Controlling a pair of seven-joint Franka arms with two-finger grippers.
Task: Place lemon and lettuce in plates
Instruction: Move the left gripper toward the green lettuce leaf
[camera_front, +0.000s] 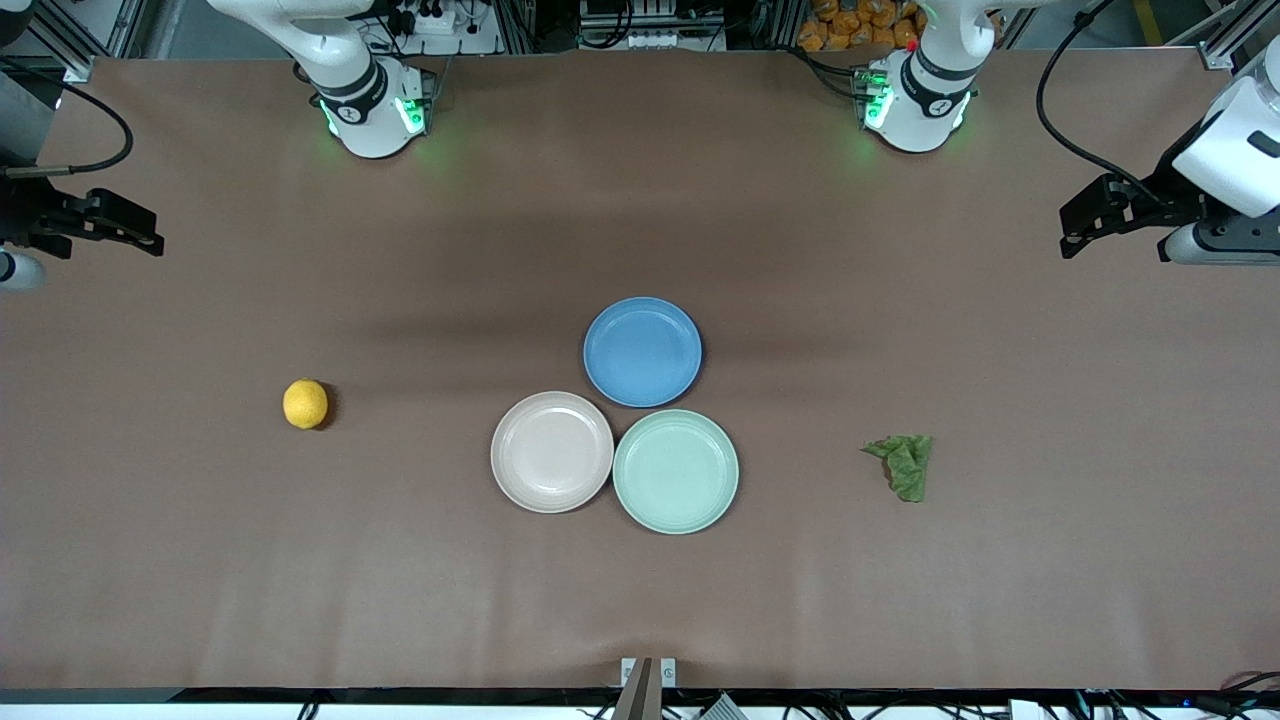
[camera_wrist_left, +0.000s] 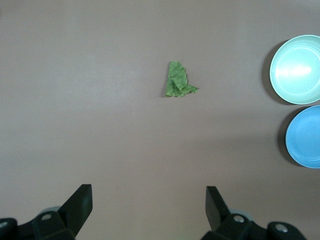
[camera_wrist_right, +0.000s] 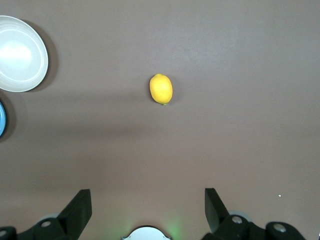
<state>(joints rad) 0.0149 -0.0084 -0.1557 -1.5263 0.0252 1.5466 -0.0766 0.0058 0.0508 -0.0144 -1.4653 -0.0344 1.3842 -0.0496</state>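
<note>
The yellow lemon (camera_front: 305, 404) (camera_wrist_right: 161, 89) lies on the brown table toward the right arm's end. The wrinkled green lettuce (camera_front: 905, 463) (camera_wrist_left: 178, 81) lies toward the left arm's end. Between them sit the pink-beige plate (camera_front: 551, 451) (camera_wrist_right: 20, 54) and the mint green plate (camera_front: 675, 470) (camera_wrist_left: 296, 69), touching side by side and both empty. My left gripper (camera_front: 1070, 230) (camera_wrist_left: 148, 197) hangs open over the table's edge at its own end. My right gripper (camera_front: 148, 232) (camera_wrist_right: 148, 200) hangs open over its end, holding nothing.
An empty blue plate (camera_front: 642, 351) (camera_wrist_left: 305, 136) sits against the two other plates, farther from the front camera. The two arm bases (camera_front: 375, 110) (camera_front: 915, 100) stand along the table's edge farthest from the front camera. Bare brown tabletop surrounds the lemon and the lettuce.
</note>
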